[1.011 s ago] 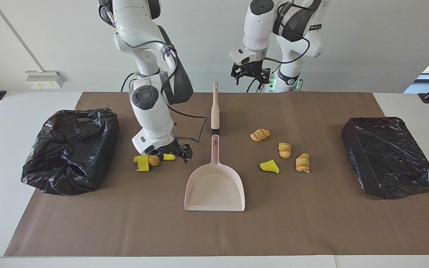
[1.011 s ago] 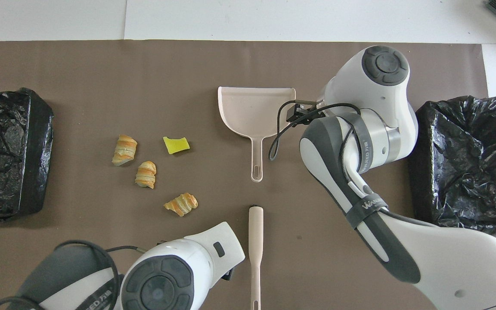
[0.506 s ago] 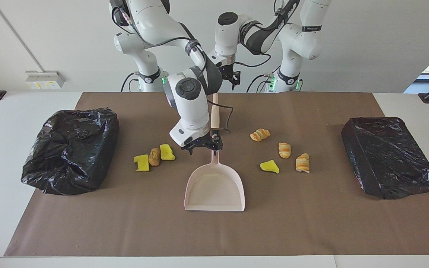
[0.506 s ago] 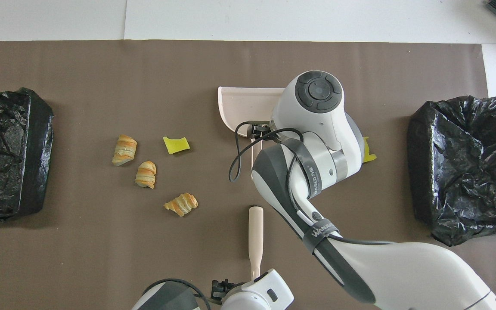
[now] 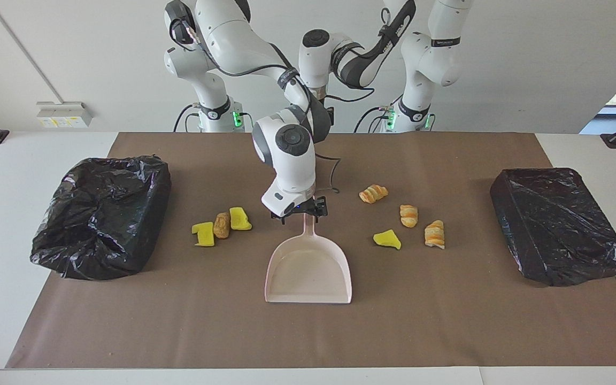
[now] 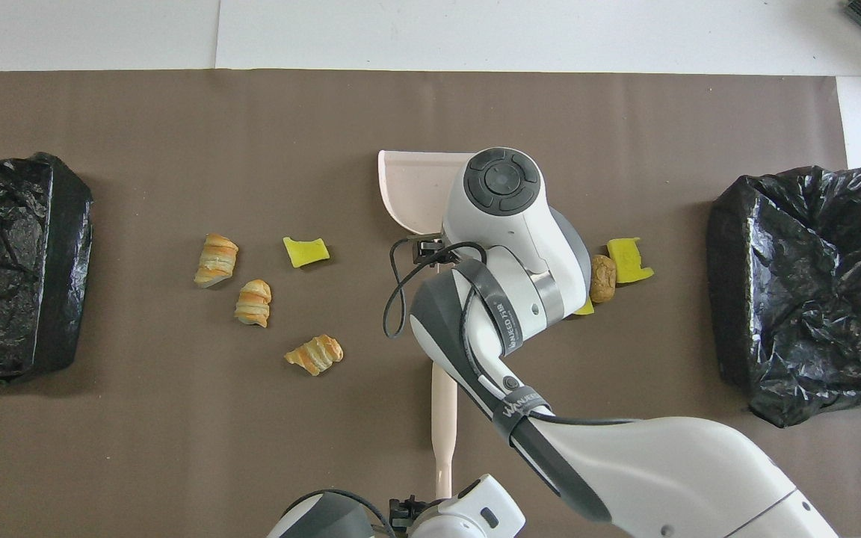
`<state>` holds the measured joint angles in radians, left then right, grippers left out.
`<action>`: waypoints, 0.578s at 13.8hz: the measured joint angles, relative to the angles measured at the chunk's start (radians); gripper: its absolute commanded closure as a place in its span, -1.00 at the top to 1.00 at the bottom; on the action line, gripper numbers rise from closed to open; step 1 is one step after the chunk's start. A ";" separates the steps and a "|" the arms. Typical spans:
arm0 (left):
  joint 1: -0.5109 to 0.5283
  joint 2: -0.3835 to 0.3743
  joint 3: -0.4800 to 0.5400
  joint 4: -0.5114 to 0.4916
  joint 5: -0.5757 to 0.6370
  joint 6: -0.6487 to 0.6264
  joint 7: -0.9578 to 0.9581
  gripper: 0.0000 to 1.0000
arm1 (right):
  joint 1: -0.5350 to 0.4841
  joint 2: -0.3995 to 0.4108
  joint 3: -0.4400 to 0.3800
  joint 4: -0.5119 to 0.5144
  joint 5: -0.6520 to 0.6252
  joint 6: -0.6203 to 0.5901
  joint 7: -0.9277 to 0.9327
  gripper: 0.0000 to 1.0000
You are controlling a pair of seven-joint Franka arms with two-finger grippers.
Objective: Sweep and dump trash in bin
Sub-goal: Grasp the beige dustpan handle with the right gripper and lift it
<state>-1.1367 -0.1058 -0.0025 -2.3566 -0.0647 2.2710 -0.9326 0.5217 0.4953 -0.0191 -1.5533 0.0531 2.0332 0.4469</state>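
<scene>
Toward the right arm's end of the table from the dustpan, the open bin is waiting, and between it and the dustpan two yellow sponge pieces and a brown bread piece are lying close together. The right gripper is hanging with its fingers wide over the dustpan's handle near the pan, holding nothing. If it is closing nearer the tip, I think the dustpan may be swinging or slipping out when lifted. The brush is lying nearer to the robots than the dustpan, in line with the handle. The left gripper is standing wide over its end, so the two arms are working close and may be bumping. Toward the left arm's end from the dustpan, another sponge piece and three croissant pieces are lying apart. A fast sweep may be scattering or rolling them past the dustpan's mouth. The second bin is standing farther that way.
</scene>
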 measured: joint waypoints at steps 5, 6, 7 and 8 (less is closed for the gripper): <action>-0.010 0.007 0.001 -0.013 -0.047 0.007 -0.014 0.74 | 0.022 0.001 0.000 -0.018 0.000 0.000 -0.012 -0.92; -0.010 0.019 0.001 -0.016 -0.050 0.009 -0.016 0.73 | 0.021 0.002 -0.001 -0.023 0.000 0.000 -0.019 -1.00; -0.010 0.032 0.001 -0.017 -0.052 0.013 -0.017 0.67 | 0.021 0.002 -0.001 -0.025 0.001 0.000 -0.019 -1.00; -0.010 0.042 0.003 -0.017 -0.053 0.018 -0.020 0.56 | 0.021 0.002 -0.001 -0.026 0.001 0.000 -0.019 -1.00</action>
<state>-1.1468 -0.0637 0.0001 -2.3733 -0.1175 2.2887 -0.9524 0.5431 0.4969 -0.0201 -1.5789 0.0545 2.0330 0.4277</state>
